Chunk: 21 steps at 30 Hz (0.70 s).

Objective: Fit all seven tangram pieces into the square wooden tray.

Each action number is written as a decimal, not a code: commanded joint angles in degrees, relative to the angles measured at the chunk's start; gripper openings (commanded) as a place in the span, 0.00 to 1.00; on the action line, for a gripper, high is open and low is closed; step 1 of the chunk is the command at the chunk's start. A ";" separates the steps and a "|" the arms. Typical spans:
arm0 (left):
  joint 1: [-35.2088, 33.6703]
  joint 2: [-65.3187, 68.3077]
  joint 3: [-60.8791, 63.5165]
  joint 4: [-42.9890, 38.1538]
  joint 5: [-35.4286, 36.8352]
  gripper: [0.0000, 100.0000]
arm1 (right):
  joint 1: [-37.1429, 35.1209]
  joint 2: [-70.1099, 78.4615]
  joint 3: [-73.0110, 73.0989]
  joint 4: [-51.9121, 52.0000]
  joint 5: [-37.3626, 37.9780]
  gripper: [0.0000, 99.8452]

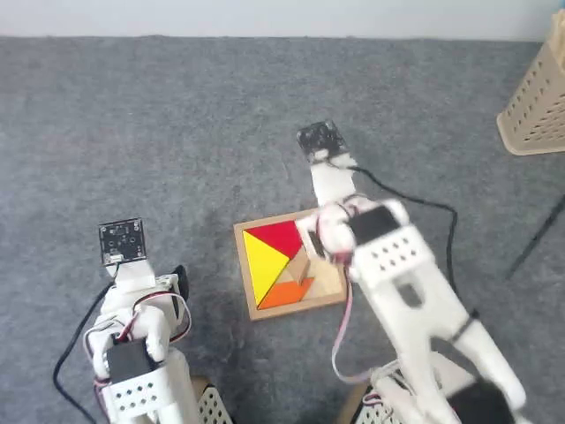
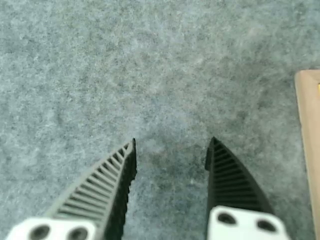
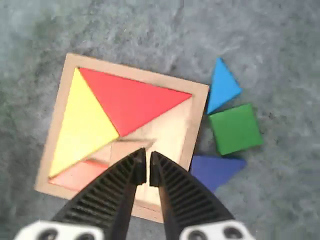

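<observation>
Floor: grey carpet (image 1: 177, 132) under both arms.
Left gripper (image 2: 173, 142): at 8 o'clock from the tray, fingers spread wide over bare carpet, holding nothing.
Square wooden tray (image 3: 135, 74): mid-table; yellow triangle (image 3: 82, 125) at 9 o'clock inside it, red triangle (image 3: 130, 102) at 12, orange piece (image 3: 75, 175) at 6, plain wood piece (image 3: 122, 150) near the centre.
Right gripper (image 3: 147, 152): above the tray, fingers closed together, empty.
Loose pieces: light blue triangle (image 3: 221, 86), green square (image 3: 235, 128) and dark blue triangle (image 3: 215, 169), just beside one tray edge.
Basket (image 1: 538, 97): at 2 o'clock.
</observation>
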 commanded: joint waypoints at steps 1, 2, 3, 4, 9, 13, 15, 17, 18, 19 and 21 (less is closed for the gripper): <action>0.09 -0.88 -0.75 0.26 -0.26 0.22 | -3.65 -7.43 13.10 -10.24 12.04 0.01; 0.09 -0.88 -0.75 0.26 -0.26 0.22 | -4.62 -7.43 15.74 -12.70 13.89 0.01; 0.09 -0.88 -0.75 0.26 -0.26 0.22 | -5.49 -7.43 17.85 -14.81 14.68 0.01; 0.09 -0.88 -0.75 0.26 -0.26 0.22 | -6.02 -7.43 19.25 -16.04 14.59 0.01; 0.09 -0.88 -0.75 0.26 -0.26 0.22 | -6.81 -7.43 20.31 -16.31 13.27 0.01; 0.09 -0.88 -0.75 0.26 -0.26 0.22 | -6.81 -6.55 20.31 -16.31 13.27 0.01; 0.09 -0.88 -0.75 0.26 -0.26 0.22 | -6.81 -4.00 19.78 -16.31 13.27 0.01; 0.09 -0.88 -0.75 0.26 -0.26 0.22 | -7.25 -0.48 18.29 -16.31 13.36 0.01; 0.09 -0.88 -0.75 0.26 -0.26 0.22 | -7.52 1.01 17.49 -16.31 13.36 0.01; 0.09 -0.88 -0.75 0.26 -0.26 0.22 | -7.78 2.59 16.79 -16.31 13.36 0.01; 0.09 -0.88 -0.75 0.26 -0.26 0.22 | -7.78 4.97 15.56 -16.31 13.36 0.01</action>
